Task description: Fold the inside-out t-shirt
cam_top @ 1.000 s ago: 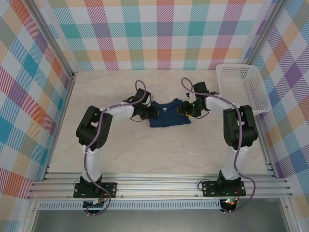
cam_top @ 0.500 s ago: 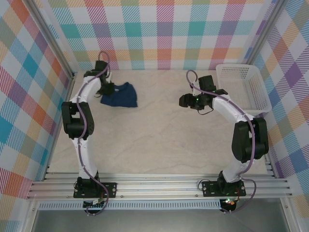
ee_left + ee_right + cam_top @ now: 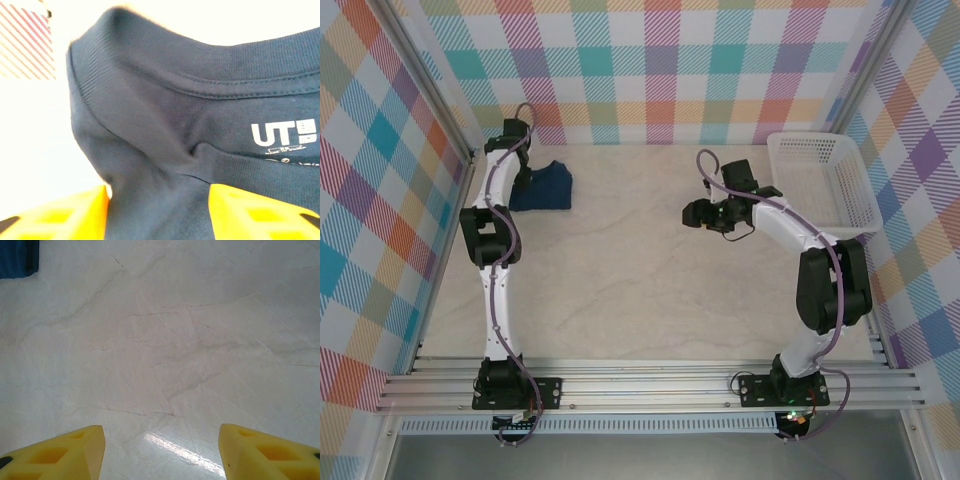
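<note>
My left fingers (image 3: 525, 180) stood apart astride the plain cloth near the collar (image 3: 210, 80) of the inside-out t-shirt (image 3: 150, 130), right fingers (image 3: 694, 213) open over bare tabletop (image 3: 165, 340); lifting straight clear seemed best, snagging nothing.

On my left wrist feed I can read the white letters "UT" (image 3: 270, 135), printed inside the neck of the dark navy blue soft cotton t-shirt (image 3: 150, 165), just under its ribbed collar (image 3: 200, 65). A small white square logo (image 3: 306, 131) sits right beside them, but its characters blur. The thin script line (image 3: 285, 149) beneath is too small for me to read.
</note>
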Controlling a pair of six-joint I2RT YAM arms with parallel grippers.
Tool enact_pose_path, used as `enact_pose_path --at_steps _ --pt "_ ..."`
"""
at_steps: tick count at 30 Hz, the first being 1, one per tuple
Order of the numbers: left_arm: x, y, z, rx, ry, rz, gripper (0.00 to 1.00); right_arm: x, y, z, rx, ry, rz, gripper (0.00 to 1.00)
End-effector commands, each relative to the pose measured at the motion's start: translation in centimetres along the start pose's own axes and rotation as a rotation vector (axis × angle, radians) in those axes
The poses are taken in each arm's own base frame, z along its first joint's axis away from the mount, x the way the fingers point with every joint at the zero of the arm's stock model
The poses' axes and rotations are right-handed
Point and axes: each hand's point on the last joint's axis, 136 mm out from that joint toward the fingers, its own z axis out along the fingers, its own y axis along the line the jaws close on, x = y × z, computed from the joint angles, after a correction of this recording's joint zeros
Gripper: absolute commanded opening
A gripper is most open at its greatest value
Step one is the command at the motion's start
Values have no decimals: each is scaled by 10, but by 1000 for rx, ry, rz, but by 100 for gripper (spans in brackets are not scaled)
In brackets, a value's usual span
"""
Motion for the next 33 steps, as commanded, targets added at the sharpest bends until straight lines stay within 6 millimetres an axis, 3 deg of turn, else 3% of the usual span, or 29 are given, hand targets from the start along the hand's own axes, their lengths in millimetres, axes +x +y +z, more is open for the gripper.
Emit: enact_pose_path --at_steps 1,5,9,12,17,20,24,27,33 --pt "-21 49 -50 -96 -104 -165 68 -2 6 -7 17 -19 -37 62" --pt "-14 56 -95 -21 -160 -317 76 -4 6 -22 88 -70 -102 62" --pt "7 39 -145 172 -267 -484 82 -6 -3 -47 217 -163 -163 65" --pt "36 21 -184 327 -362 -606 88 -5 -20 -70 336 -254 -181 75" --pt "104 -20 -223 496 -500 -699 100 2 -64 -102 581 -382 -181 100" --pt "148 -32 -219 441 -558 -706 100 9 -90 -110 701 -425 -161 100" --pt "189 -24 -198 292 -624 -753 100 9 -114 -100 761 -469 -232 100" --pt "189 -43 -187 319 -726 -642 100 5 -124 -87 731 -529 -289 100" --pt "178 -63 -161 351 -793 -622 100 6 -143 -66 601 -638 -282 100"
